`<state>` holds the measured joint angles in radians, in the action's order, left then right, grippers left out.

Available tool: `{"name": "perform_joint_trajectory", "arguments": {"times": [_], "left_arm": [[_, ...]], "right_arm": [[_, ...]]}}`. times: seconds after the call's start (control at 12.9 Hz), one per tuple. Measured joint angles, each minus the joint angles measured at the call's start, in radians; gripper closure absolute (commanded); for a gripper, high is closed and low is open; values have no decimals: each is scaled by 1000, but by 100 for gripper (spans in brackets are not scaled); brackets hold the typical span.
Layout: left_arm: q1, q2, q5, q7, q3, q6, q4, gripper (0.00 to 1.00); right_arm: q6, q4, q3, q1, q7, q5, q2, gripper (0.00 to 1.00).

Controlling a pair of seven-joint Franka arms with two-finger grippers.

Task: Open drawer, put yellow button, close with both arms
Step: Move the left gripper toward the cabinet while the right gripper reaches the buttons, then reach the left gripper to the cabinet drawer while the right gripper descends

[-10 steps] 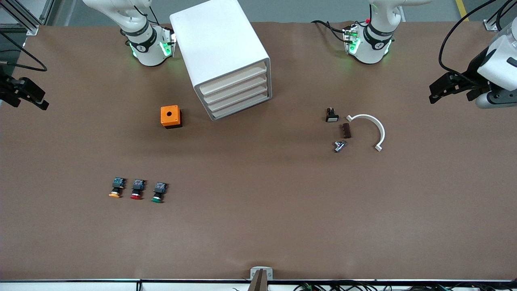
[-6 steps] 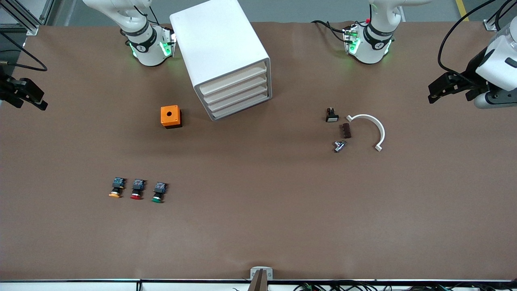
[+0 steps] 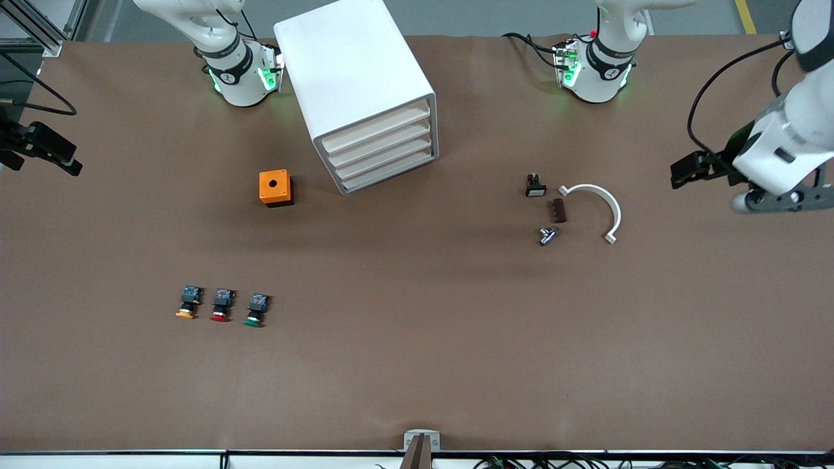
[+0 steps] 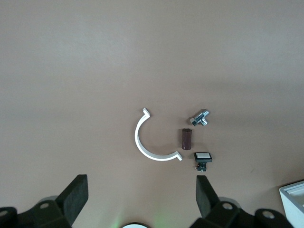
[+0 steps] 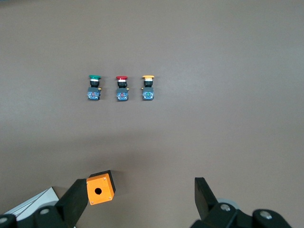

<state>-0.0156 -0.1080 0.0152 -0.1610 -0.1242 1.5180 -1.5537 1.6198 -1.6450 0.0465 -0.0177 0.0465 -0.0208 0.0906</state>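
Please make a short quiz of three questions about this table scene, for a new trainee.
1. True or false: the drawer is already pulled out of the cabinet.
2. Which button lies between the yellow button and the green button?
A. the red button
B. the orange box
3. Fill in: the left hand and the right hand both have fingers that are ____.

Key: 1 false; 2 A; 3 open.
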Motion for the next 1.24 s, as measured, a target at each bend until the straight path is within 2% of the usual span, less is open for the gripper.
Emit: {"name": "perform_joint_trajectory", "arguments": {"times": [0.23,0.46,0.85,1.24], "left_arm": [[-17,-124,-56,-54,-3,11,22,0],[-32,-202,-153,-250,-8,10,47,0],[-144,-306,-219,-676,-15,10,57,0],[-287,-415,-266,-1114,-17,10,90,0]], "right_arm": [[2,-12,3,-3,0,0,-49,1],[74,-39,3,-20,0,0,-165,1],[203,-53,3,-35,0,1,-368,1],[331,-53,1,-39,0,53,-545,1]]}}
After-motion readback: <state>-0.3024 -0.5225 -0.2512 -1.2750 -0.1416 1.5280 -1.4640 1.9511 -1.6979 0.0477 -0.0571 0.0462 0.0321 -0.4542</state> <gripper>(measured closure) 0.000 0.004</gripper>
